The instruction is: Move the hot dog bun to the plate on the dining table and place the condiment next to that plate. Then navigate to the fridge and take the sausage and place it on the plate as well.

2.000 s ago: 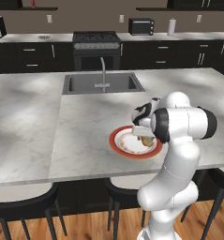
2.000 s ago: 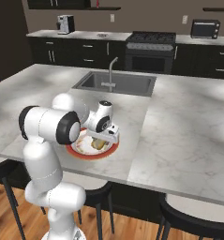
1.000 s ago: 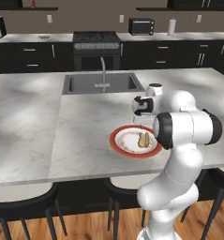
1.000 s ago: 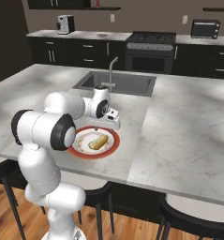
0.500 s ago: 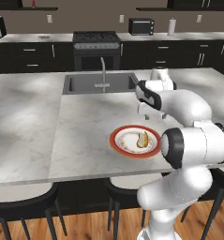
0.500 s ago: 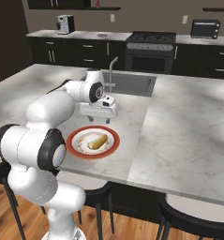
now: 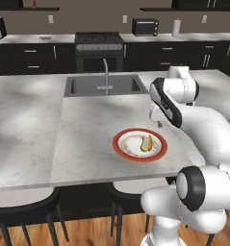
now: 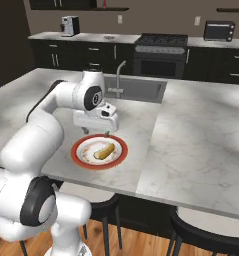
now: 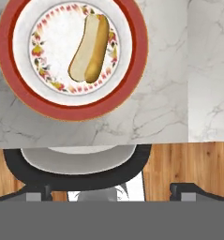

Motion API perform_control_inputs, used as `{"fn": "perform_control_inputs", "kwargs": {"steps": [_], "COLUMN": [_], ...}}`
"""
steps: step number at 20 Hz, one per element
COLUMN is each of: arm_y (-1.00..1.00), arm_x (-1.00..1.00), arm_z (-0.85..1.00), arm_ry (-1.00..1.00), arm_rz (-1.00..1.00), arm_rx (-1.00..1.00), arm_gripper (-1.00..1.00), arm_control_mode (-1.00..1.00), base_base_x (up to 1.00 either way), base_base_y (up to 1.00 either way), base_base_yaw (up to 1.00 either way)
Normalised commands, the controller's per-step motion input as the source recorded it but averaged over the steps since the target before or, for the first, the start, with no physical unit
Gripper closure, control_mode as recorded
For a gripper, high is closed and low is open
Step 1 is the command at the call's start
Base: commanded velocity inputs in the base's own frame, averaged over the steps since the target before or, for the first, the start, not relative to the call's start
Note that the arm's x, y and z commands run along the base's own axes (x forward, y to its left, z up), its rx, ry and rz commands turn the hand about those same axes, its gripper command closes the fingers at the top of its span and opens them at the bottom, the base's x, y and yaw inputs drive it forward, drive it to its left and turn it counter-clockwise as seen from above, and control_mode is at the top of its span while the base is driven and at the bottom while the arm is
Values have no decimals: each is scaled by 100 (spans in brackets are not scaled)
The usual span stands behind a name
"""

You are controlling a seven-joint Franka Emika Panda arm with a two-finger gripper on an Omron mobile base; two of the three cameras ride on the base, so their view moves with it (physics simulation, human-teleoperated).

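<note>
The hot dog bun [image 7: 146,143] [image 8: 104,151] [image 9: 89,47] lies alone on the plate [image 7: 121,144] [image 8: 78,150] [image 9: 127,70], a white plate with a red rim near the front edge of the dining table [image 7: 87,120] [image 8: 191,130] [image 9: 165,108]. My gripper [image 7: 158,124] [image 8: 96,131] hangs open and empty high above the plate's near side, fingers pointing down. The hand view looks straight down on the plate and bun from above. The condiment, the sausage and the fridge are out of view.
The steel sink [image 7: 104,85] [image 8: 136,87] with its faucet [image 7: 106,72] [image 8: 119,75] lies behind the plate. Stools [image 7: 20,211] [image 8: 201,225] [image 9: 76,161] stand under the table's front edge. Stove and dark cabinets line the back wall. A small red item [image 7: 34,4] sits on a wall shelf.
My hand has risen off the plate and drawn back toward my base, open. The bun stays on the plate.
</note>
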Motion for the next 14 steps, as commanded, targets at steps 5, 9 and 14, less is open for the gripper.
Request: {"fn": "perform_control_inputs", "kwargs": {"steps": [5,9,14], "arm_y": [9,0,0], "arm_x": [-93,-21,0], "arm_z": [-4,-2,0], "arm_ry": [-3,-1,0], "arm_rz": [0,0,0], "arm_rx": [0,0,0], "arm_gripper": [-100,-100,-100], "arm_control_mode": [-100,100,100], "base_base_x": [0,-74,-100], "base_base_y": [0,24,98], "base_base_yaw": [0,2,11]}}
